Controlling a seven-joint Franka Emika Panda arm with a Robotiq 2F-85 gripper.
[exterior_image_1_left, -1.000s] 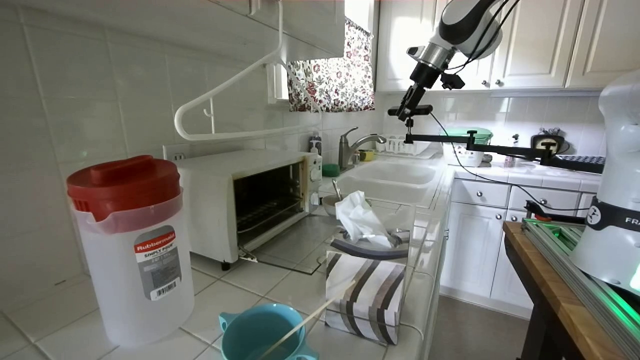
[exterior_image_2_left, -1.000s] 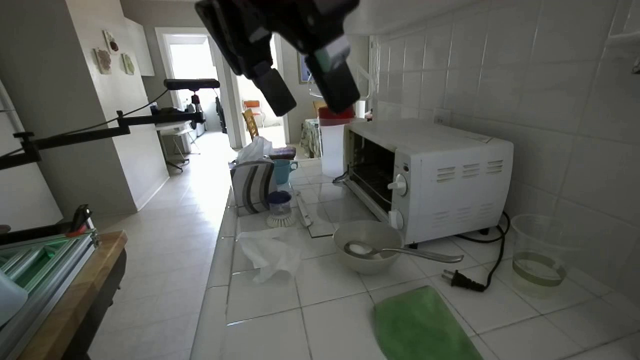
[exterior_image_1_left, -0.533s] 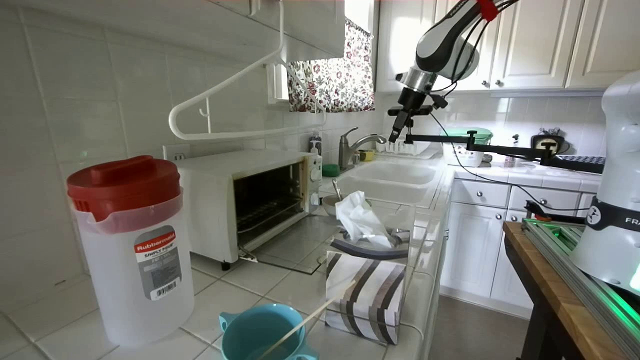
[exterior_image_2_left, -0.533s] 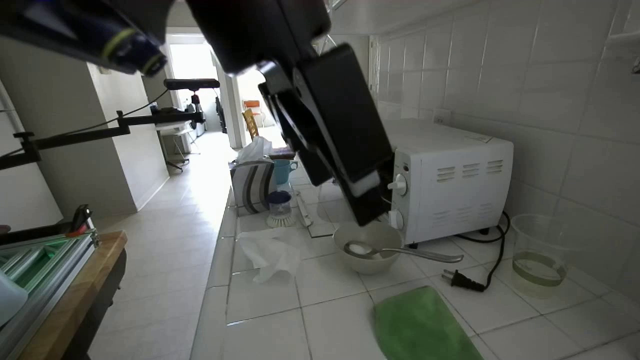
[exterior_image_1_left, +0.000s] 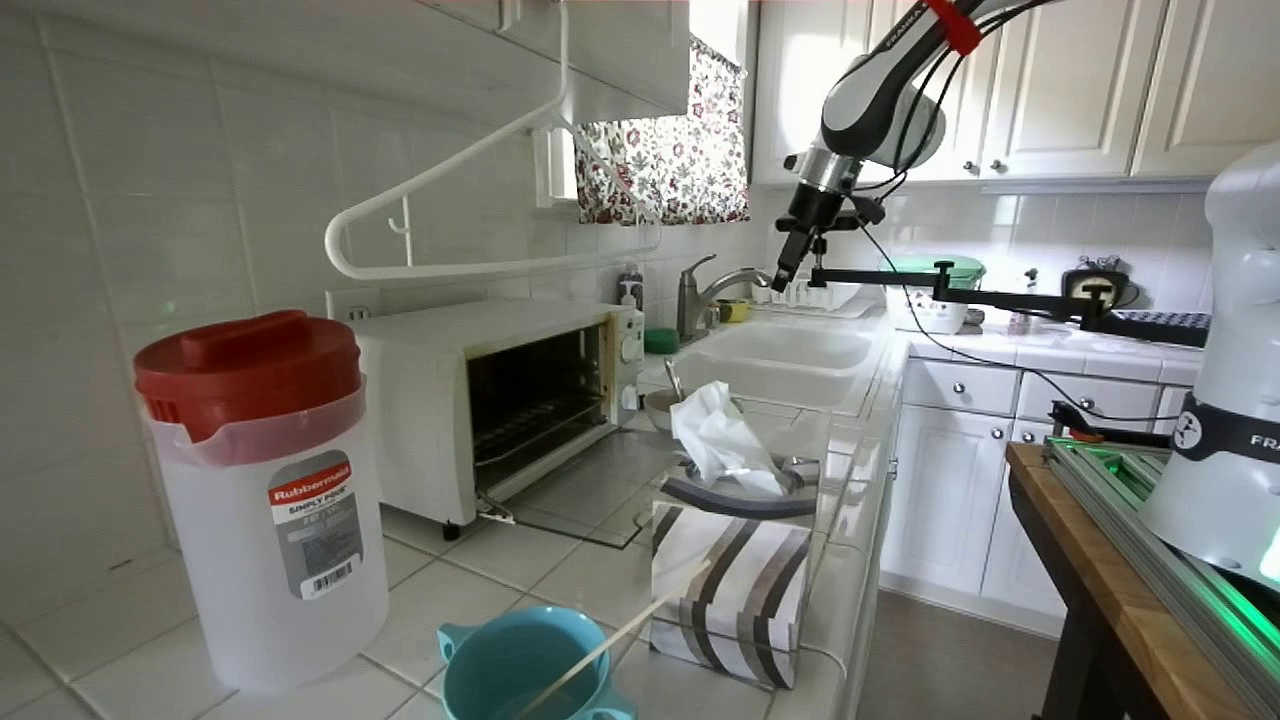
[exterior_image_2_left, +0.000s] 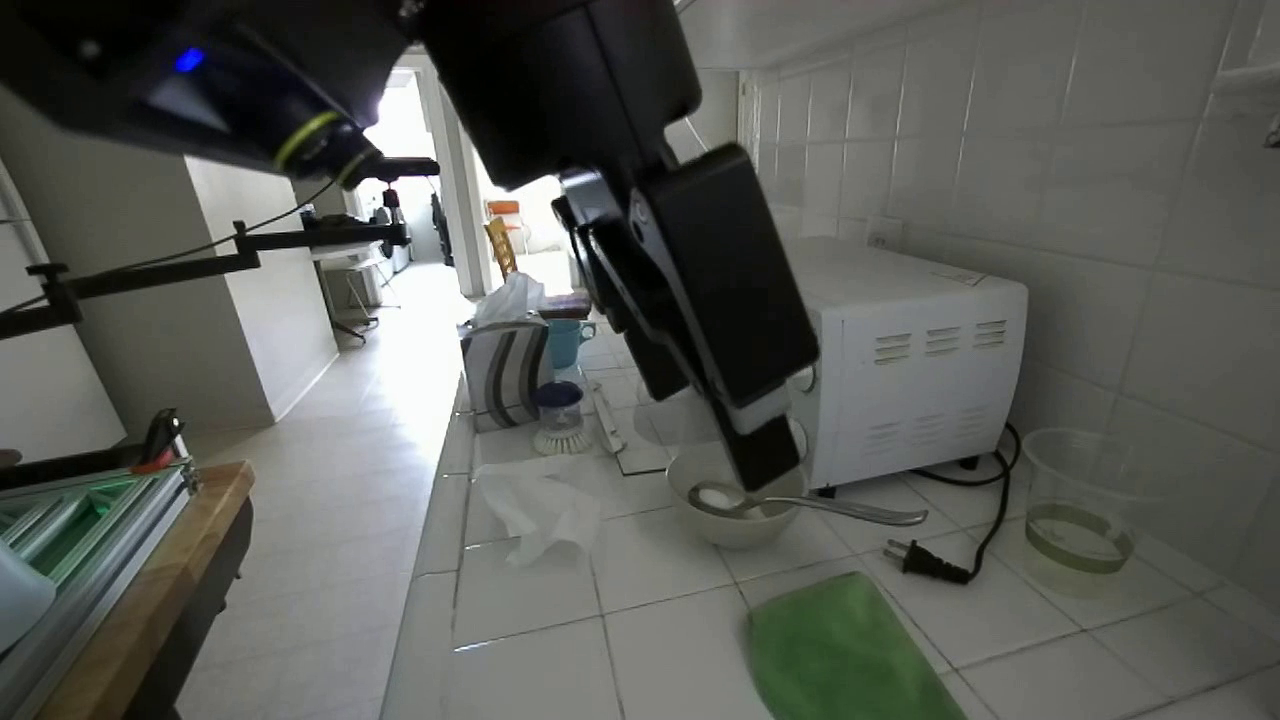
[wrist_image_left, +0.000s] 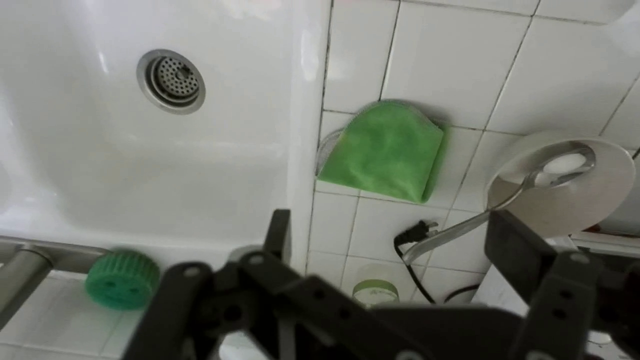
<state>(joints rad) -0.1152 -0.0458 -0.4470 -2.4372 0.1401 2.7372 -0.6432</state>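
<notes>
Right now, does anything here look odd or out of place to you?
A white plastic clothes hanger dangles above the white tiled counter, odd for a kitchen. Also, a black two-pronged plug lies loose beside the boxy white toaster oven, connected to nothing.

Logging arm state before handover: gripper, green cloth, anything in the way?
Gripper open, empty, above counter. Green cloth folded by sink, untouched. Possible snag: spoon handle juts past rim of bowl.

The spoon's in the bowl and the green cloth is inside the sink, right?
Not quite: the green cloth lies on the tiled counter beside the sink, as the wrist view shows. The spoon is indeed in the bowl.
</notes>
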